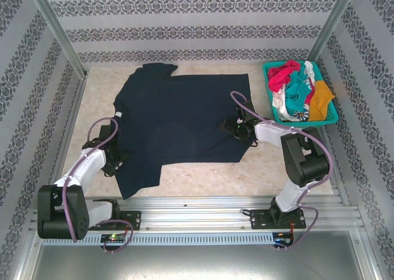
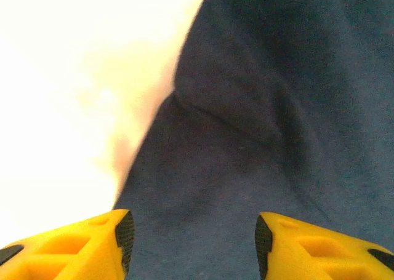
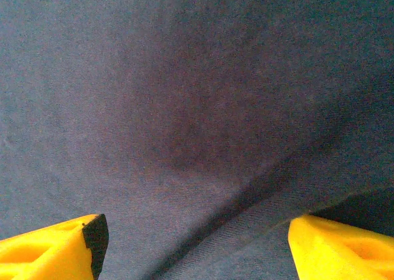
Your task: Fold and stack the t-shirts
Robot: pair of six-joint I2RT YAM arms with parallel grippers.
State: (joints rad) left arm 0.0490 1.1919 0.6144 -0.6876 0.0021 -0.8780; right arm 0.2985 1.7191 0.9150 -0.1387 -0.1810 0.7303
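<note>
The navy t-shirt (image 1: 181,123), spread across the middle of the table, is recorded as plain dark navy throughout. The table (image 1: 277,172) is noted as pale cream with a faint mottled speckle. At its far right corner a basket (image 1: 269,86) of teal plastic is observed. Heaped in it are a red-pink t-shirt (image 1: 282,76), a teal t-shirt (image 1: 300,86), a white t-shirt (image 1: 282,104) and a mustard-orange t-shirt (image 1: 321,103). The walls (image 1: 184,21) are white, banded with dark grey floral stripes. The left gripper (image 2: 194,240) and right gripper (image 3: 197,243) are fitted with yellow fingers faced in black. The arms (image 1: 80,169) are light grey with black joints, and purple cables (image 1: 93,132) are carried on them.
</note>
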